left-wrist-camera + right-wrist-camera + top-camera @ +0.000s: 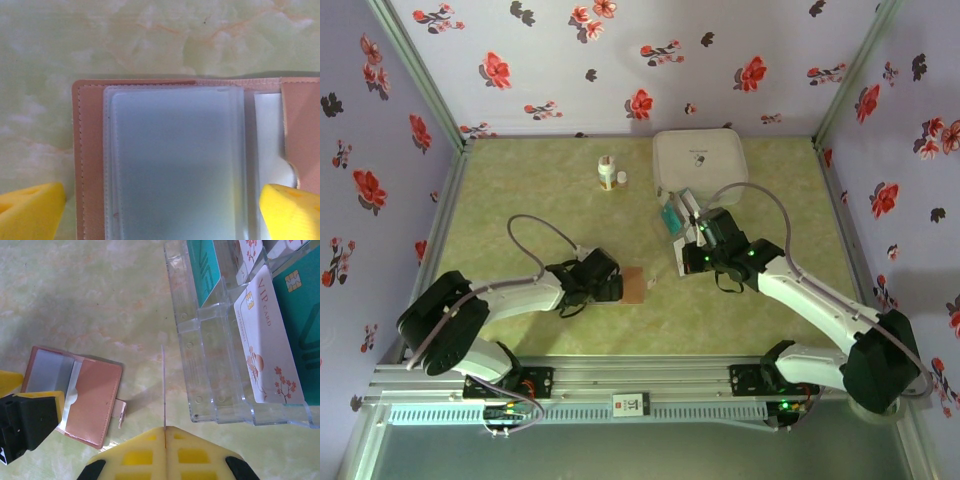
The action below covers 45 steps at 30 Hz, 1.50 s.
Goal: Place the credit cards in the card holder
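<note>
The tan card holder [90, 165] lies open on the table, its clear grey-blue sleeves [175, 165] facing up. My left gripper [160, 215] stands open low over it, one yellow fingertip [30, 210] on each side. From above, the left gripper [615, 287] sits at the holder's [633, 285] left edge. My right gripper [165, 432] is shut on a thin credit card [163, 390] seen edge-on, held between the holder [95, 400] and a clear rack [220, 370]. More credit cards stand in the rack: a white one [267, 340] and teal ones [205, 265].
A big white square box [698, 160] sits at the back, just behind the clear rack [675, 215]. A small bottle [608, 173] stands at the back centre. Flowered walls enclose the green table [520, 200] on three sides.
</note>
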Motion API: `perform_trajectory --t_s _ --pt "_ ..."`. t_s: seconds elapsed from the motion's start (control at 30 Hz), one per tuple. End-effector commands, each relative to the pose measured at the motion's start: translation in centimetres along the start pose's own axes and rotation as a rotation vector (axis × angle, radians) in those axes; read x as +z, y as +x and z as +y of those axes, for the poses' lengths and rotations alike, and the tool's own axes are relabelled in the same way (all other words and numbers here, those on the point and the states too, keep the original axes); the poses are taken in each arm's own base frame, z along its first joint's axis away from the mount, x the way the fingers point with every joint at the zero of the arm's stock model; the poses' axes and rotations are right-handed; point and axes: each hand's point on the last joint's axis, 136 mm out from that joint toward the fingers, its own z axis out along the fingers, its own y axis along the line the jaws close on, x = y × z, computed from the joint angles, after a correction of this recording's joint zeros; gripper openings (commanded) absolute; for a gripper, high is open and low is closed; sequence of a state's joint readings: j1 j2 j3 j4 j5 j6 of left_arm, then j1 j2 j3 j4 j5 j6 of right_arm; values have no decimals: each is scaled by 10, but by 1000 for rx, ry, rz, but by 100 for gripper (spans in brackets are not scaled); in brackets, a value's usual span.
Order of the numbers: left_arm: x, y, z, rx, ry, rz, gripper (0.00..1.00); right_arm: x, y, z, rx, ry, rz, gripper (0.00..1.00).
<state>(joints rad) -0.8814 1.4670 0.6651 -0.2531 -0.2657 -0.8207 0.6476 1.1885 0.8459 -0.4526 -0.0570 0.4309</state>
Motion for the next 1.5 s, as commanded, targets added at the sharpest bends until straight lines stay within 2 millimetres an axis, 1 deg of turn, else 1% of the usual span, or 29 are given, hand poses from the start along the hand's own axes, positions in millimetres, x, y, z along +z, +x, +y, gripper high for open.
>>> perform_trajectory --t_s 0.0,0.13,0.27,0.3,0.37,0.47,0.57,0.63,0.77,0.87,1.1,1.3,1.47 --pt "-3 1 -17 -24 37 -5 100 -5 -2 -2 16 -1 -20 0" --pt "-9 2 -29 -28 68 -15 100 -4 -2 -2 15 -3 -21 0" --pt "-16 -1 -26 -31 53 -27 100 -2 -2 1 31 -26 -21 0" --pt "-18 -2 -24 -30 47 -32 100 -1 -1 2 36 -34 -20 0" --pt "-24 -5 -13 -19 -1 -47 100 1 -1 6 54 -62 -26 0" --pt "-31 -8 2 8 -60 -63 100 7 0 17 96 -142 -40 0" --pt "-32 -8 14 27 -94 -63 100 16 1 31 157 -245 -50 0" --pt "-33 -7 23 40 -120 -64 100 24 2 39 200 -312 -62 0" --pt "-30 -4 34 53 -142 -61 100 35 2 48 265 -406 -92 0" --pt "-27 -3 38 60 -151 -59 100 43 7 52 269 -413 -87 0" --pt "-20 -3 42 65 -160 -57 100 61 20 66 245 -430 -74 0" --pt "-16 2 47 66 -179 -43 100 74 26 76 241 -464 -79 0" --pt "-13 8 56 53 -209 -24 100 81 29 81 235 -483 -81 0"
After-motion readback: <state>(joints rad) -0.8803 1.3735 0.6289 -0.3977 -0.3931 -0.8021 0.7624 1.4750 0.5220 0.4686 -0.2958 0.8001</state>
